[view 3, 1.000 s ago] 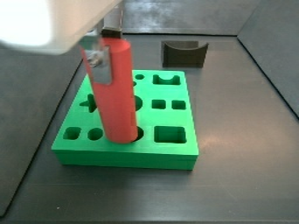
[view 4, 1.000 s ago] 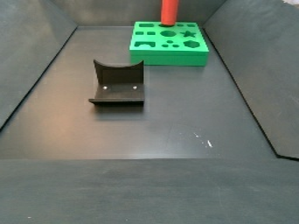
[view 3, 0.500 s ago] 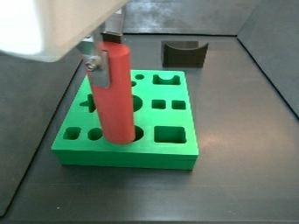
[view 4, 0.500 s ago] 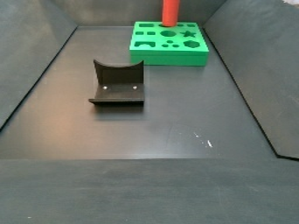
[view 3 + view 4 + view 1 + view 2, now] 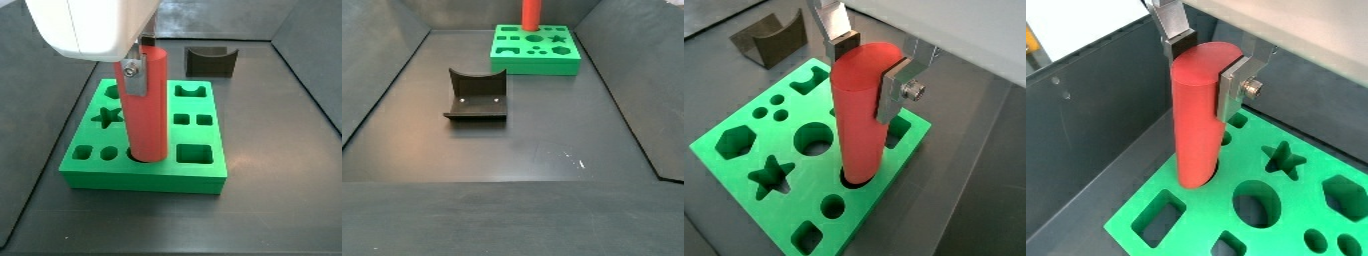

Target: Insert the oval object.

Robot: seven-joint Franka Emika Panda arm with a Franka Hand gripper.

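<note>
Floor (image 5: 516, 150) was seen mostly bare, walled round; fixture (image 5: 476, 96) stood well apart from the work, approx. 7 o'clock of the block in a side view, so plenty of room there. Green block (image 5: 201, 175) lay near the back wall in that view, its holes unfilled. Red peg (image 5: 144, 105) was seen upright w/ its lower end over the oval hole at the block's front edge; most of its length was above the block. Task judged part done: peg brought to the hole, entry and seating left. Gripper (image 5: 871, 62) was clamped on the peg's top; fingers (image 5: 1237, 92) flat vs. its sides.
</note>
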